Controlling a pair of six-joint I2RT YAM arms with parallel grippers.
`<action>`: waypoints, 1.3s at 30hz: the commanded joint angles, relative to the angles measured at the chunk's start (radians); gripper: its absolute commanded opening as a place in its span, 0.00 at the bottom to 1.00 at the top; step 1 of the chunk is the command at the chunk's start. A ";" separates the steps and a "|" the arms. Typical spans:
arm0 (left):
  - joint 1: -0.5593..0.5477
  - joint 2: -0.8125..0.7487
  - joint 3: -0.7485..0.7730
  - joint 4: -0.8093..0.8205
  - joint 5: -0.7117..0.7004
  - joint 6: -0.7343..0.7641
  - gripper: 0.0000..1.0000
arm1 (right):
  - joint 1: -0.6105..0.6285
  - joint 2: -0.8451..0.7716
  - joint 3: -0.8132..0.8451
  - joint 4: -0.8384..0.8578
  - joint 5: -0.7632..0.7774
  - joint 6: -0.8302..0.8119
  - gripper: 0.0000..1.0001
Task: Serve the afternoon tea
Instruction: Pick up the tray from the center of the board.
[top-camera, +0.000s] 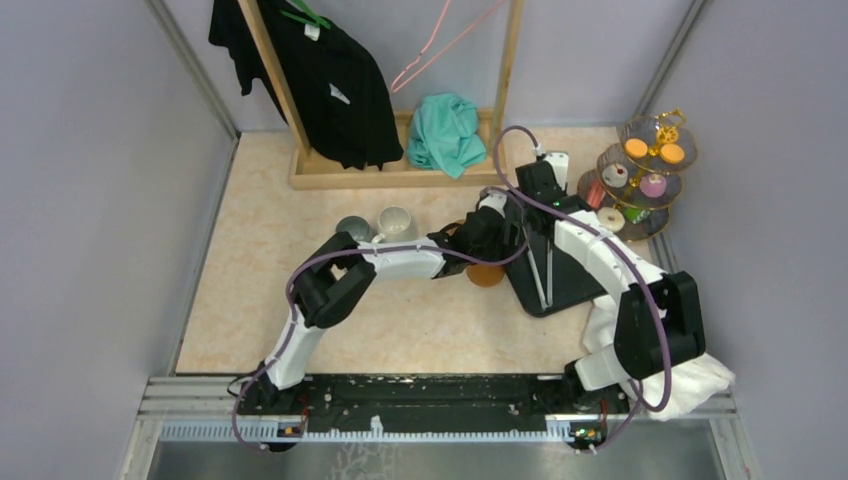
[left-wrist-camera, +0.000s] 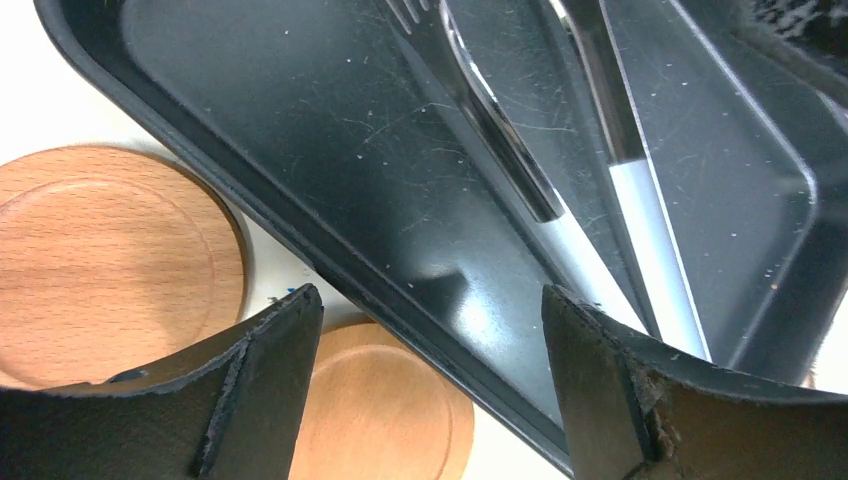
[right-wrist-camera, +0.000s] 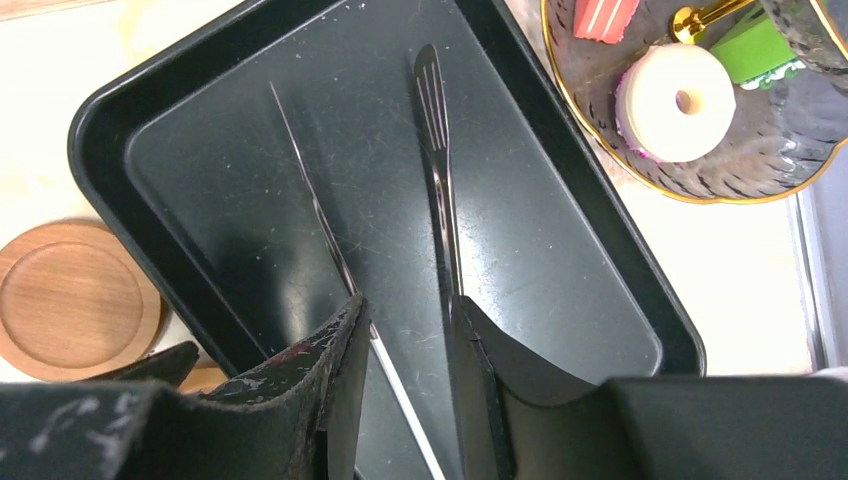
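The glass three-tier stand (top-camera: 645, 175) with gold frame stands at the far right and holds orange discs, doughnuts and red and green pieces. Its bottom tier (right-wrist-camera: 700, 170) shows a white doughnut (right-wrist-camera: 672, 102), a red piece (right-wrist-camera: 605, 15) and a green piece (right-wrist-camera: 752, 45). The grey mug (top-camera: 352, 229) stands left of centre. My left gripper (left-wrist-camera: 430, 300) is wide open and empty over the black tray's left rim (left-wrist-camera: 330, 250). My right gripper (right-wrist-camera: 405, 310) hangs low over the tray with a narrow gap; one arm of the metal tongs (right-wrist-camera: 440, 170) runs through that gap, unclamped.
The black tray (top-camera: 575, 285) holds the tongs. A cream mug (top-camera: 396, 222) stands beside the grey one. Wooden coasters (left-wrist-camera: 110, 260) (left-wrist-camera: 385, 410) lie by the tray's left rim. A white cloth (top-camera: 700, 385) is at the near right. A clothes rack (top-camera: 400, 165) stands at the back.
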 joint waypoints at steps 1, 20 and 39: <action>0.016 0.045 0.065 -0.071 -0.016 0.036 0.84 | -0.011 -0.050 -0.004 0.063 -0.023 0.012 0.36; 0.073 0.076 0.082 -0.130 0.038 0.091 0.44 | -0.024 -0.103 -0.029 0.096 -0.060 0.018 0.35; 0.120 -0.001 -0.022 -0.177 -0.052 0.184 0.19 | -0.034 -0.122 -0.061 0.076 -0.033 0.027 0.34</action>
